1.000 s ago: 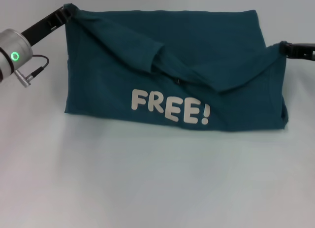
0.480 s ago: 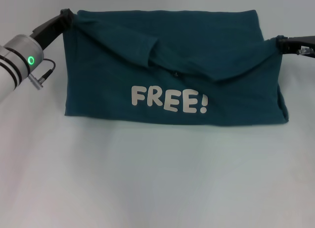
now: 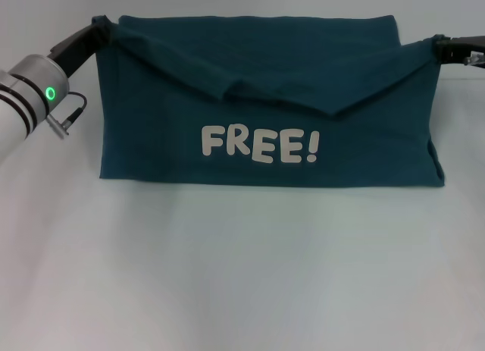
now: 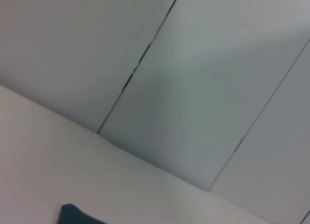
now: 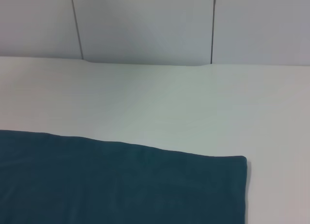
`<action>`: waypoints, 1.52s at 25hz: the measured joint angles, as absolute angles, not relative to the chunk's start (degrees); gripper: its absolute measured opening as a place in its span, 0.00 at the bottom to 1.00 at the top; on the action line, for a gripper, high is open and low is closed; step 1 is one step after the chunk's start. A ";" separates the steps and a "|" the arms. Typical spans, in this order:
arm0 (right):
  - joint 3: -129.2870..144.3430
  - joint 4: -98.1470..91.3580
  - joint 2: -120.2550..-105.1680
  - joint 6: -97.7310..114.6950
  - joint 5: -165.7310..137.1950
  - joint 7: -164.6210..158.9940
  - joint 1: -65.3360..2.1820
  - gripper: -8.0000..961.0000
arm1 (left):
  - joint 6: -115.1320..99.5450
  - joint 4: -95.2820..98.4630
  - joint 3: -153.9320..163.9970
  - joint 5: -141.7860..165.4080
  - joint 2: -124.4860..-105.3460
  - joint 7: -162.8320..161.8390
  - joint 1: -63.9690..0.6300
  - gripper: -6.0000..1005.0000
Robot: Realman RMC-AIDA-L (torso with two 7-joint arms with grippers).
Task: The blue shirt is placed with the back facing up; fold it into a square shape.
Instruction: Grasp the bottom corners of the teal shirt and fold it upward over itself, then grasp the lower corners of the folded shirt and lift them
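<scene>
Left pincer and right pincer each clamp an upper corner of the dark teal-blue soft fabric T-shirt, lying across the white tabletop toward its far edge. Risk: uneven pull skews fold.

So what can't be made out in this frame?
- Head view: left gripper and right gripper jaws, buried in the blue shirt's upper corners.
- Head view: the shirt's back and sleeves, folded under.
- Wrist views: neither arm's own jaws appear; only table, wall and shirt edges.
</scene>
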State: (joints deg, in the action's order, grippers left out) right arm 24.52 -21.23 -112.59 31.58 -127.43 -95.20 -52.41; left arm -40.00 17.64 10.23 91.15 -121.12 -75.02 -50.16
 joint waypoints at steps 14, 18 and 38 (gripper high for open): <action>24.52 -19.10 -113.28 28.83 -126.77 -92.96 -52.41 0.20 | -39.91 17.57 10.59 91.13 -122.06 -74.90 -49.74 0.01; 24.52 -19.09 -113.35 28.86 -126.61 -92.92 -52.39 0.20 | -40.29 17.57 10.62 91.13 -122.28 -75.03 -49.74 0.01; 24.59 -24.09 -112.62 40.01 -126.61 -95.15 -49.97 0.57 | -47.33 20.49 14.72 91.63 -122.29 -77.79 -45.55 0.53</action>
